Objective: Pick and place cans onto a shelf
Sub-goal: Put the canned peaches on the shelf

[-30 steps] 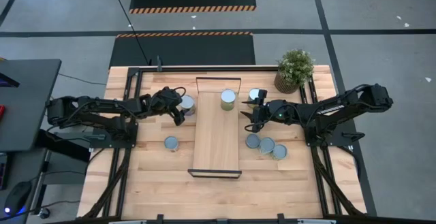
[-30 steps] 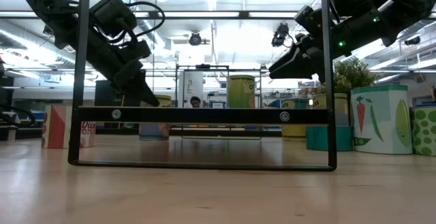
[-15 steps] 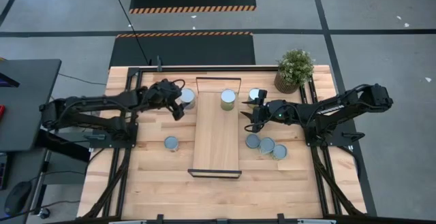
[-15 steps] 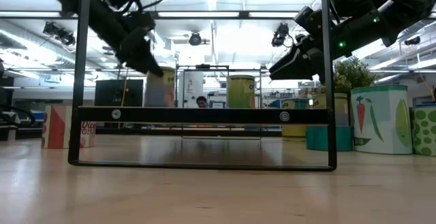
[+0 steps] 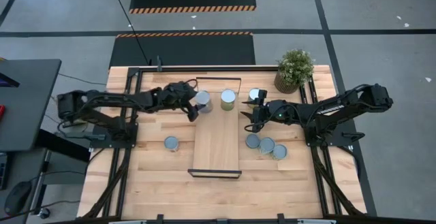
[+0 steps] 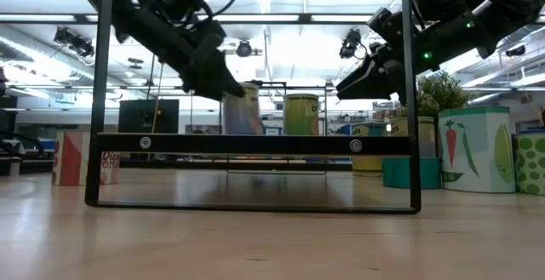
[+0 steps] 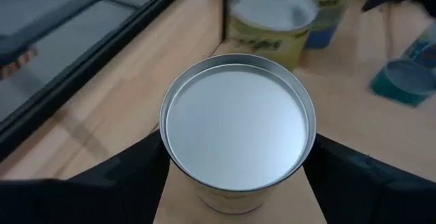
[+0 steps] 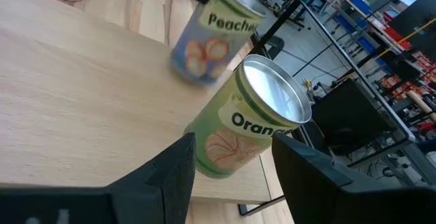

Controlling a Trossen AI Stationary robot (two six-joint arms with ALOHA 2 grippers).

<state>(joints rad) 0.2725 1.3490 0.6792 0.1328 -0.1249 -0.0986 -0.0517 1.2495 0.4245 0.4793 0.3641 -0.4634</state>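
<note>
My left gripper (image 5: 197, 106) is shut on a can (image 7: 237, 129) with a silver top, at the far left corner of the shelf (image 5: 216, 142). The same can shows in the low view (image 6: 241, 110) and, blurred, in the right wrist view (image 8: 211, 43). An orange-labelled can (image 5: 228, 99) stands upright on the shelf's far end. My right gripper (image 5: 246, 113) hangs by the shelf's right edge, pointing at that can (image 8: 248, 125), its fingers apart with nothing between them. My left gripper pinches the can's side wall (image 7: 170, 176) just under the rim, one finger (image 7: 129, 183) on each side. The fingers slant down from the table's left. The can stays nearly upright; the shelf's front bar hides its bottom in the low view.
One can (image 5: 171, 143) stands on the table left of the shelf, one (image 5: 255, 94) right of its far end, and three (image 5: 266, 145) cluster at its right. A potted plant (image 5: 294, 69) stands at the far right corner. Black frame bars rise at the shelf's ends.
My left gripper has gone up and toward the table's right with the can. The can has left the table left of the shelf and now hangs at the shelf's far left corner, beside the orange-labelled can.
</note>
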